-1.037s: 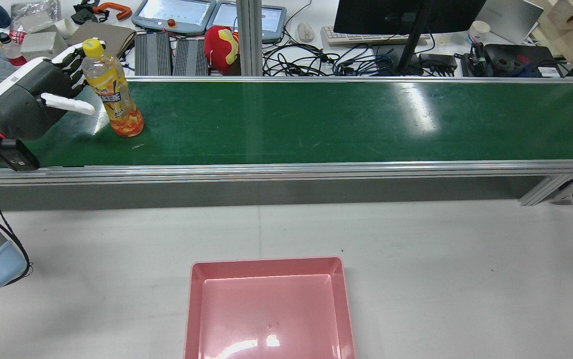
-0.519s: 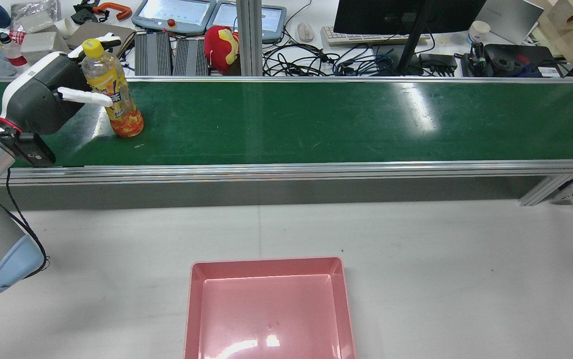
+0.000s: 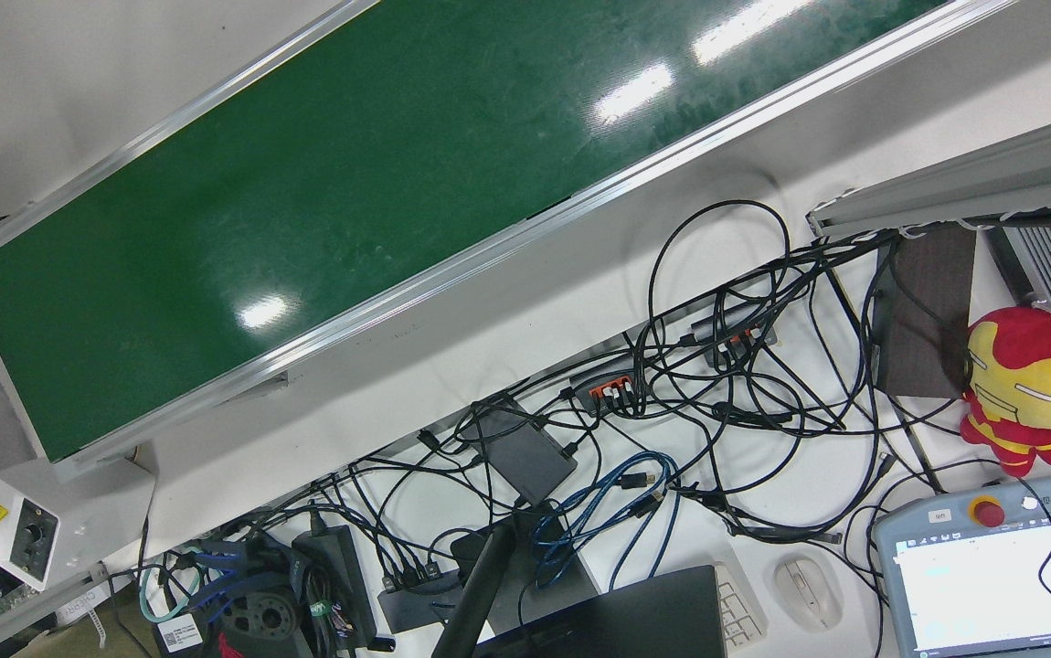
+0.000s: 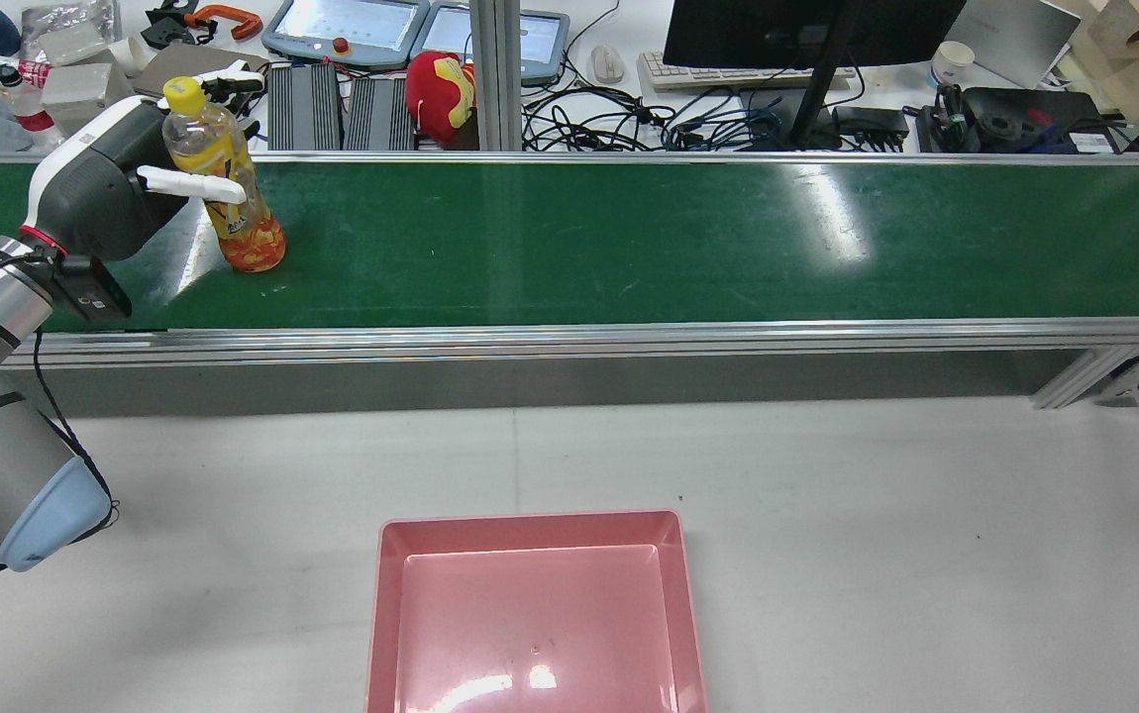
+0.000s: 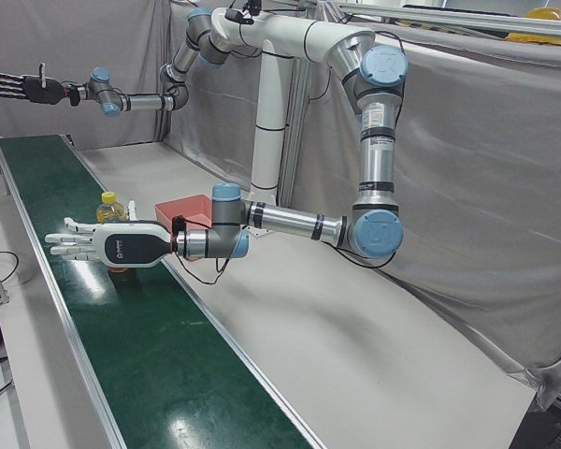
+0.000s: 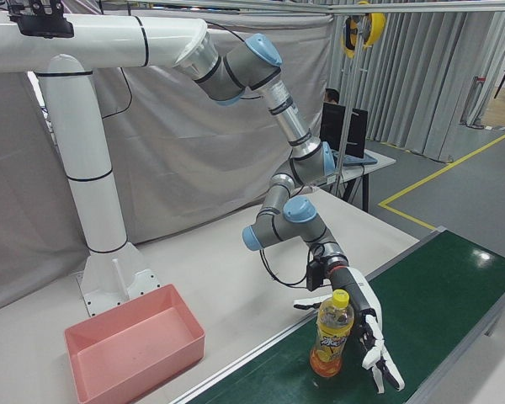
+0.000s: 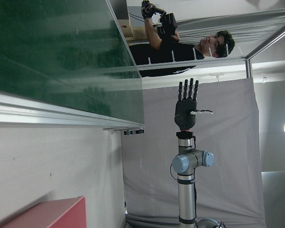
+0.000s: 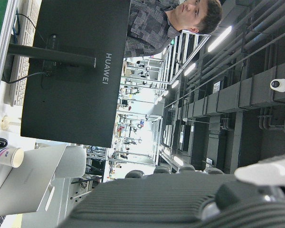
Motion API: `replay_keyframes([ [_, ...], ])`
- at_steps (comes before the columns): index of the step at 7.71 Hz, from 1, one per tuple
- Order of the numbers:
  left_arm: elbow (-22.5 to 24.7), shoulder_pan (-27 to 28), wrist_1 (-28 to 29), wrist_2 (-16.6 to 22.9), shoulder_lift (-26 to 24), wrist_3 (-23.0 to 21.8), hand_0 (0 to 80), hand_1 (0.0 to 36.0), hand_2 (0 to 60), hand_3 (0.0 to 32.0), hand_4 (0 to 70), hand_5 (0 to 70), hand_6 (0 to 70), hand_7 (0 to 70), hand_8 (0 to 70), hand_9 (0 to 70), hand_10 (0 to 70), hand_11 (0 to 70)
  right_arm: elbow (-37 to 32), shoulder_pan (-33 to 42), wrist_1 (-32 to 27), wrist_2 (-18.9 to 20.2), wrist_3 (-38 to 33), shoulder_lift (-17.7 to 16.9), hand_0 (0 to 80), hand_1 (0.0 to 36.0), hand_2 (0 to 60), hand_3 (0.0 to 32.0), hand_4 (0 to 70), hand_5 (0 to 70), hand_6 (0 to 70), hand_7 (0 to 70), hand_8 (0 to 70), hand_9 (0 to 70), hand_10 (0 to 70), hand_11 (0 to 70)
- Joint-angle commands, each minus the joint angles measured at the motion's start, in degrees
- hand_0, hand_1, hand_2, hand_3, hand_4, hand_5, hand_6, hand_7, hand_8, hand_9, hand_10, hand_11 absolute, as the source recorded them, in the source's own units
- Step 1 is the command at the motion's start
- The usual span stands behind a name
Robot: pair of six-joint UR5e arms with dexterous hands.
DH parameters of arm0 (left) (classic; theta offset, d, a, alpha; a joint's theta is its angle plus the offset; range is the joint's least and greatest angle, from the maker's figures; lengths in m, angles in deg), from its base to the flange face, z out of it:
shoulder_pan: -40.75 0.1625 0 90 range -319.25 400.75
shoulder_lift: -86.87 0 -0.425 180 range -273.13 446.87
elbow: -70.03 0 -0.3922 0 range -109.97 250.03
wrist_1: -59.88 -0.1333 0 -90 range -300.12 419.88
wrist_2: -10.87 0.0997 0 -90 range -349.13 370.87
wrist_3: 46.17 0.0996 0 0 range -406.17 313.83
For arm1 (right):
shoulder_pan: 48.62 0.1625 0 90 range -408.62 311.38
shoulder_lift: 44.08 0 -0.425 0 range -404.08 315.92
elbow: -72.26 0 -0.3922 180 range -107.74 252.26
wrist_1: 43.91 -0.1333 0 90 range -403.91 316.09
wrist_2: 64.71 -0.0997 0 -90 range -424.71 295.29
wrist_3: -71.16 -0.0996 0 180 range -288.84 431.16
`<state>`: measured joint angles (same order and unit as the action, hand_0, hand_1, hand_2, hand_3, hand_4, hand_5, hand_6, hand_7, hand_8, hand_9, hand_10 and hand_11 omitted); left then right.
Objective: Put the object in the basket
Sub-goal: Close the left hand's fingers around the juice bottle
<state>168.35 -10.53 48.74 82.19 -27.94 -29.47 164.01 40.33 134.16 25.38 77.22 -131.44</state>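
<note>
A clear bottle (image 4: 251, 238) with a yellow cap and orange drink stands upright on the green conveyor belt (image 4: 629, 238) near its left end. My left hand (image 4: 104, 193) is open at the bottle, thumb in front of it and the other fingers behind; I cannot tell if it touches. The hand (image 6: 366, 332) and bottle (image 6: 332, 341) also show in the right-front view. The pink basket (image 4: 530, 614) lies empty on the white table, nearer than the belt. My right hand (image 5: 23, 87) is raised high with its fingers spread, holding nothing.
The belt's aluminium rail (image 4: 569, 337) runs between the belt and the basket. Beyond the belt are a monitor (image 4: 807, 30), tangled cables (image 4: 629, 119), a red plush toy (image 4: 441, 94) and an upright post (image 4: 490, 74).
My left hand has moved right and further over the belt, so the bottle now stands between thumb and fingers. The bottle has stayed in place.
</note>
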Motion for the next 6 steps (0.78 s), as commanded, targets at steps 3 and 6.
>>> replay_keyframes([
  [3,-0.15,-0.04,-3.69,0.05,-0.93,-0.18,57.5,21.7,15.5,0.0,10.7,70.0,2.0,9.9,9.2,13.6,21.2,33.2,0.09,0.09,0.0,0.0,0.0,0.0,0.0,0.0,0.0,0.0,0.0,0.0,0.0,0.0,0.0,0.0,0.0,0.0],
  [6,-0.06,-0.13,-6.44,0.05,-2.08,-0.35,74.4,26.8,52.1,0.0,70.0,70.0,41.1,41.1,49.9,64.4,63.0,70.0,0.09,0.08,0.0,0.0,0.0,0.0,0.0,0.0,0.0,0.0,0.0,0.0,0.0,0.0,0.0,0.0,0.0,0.0],
])
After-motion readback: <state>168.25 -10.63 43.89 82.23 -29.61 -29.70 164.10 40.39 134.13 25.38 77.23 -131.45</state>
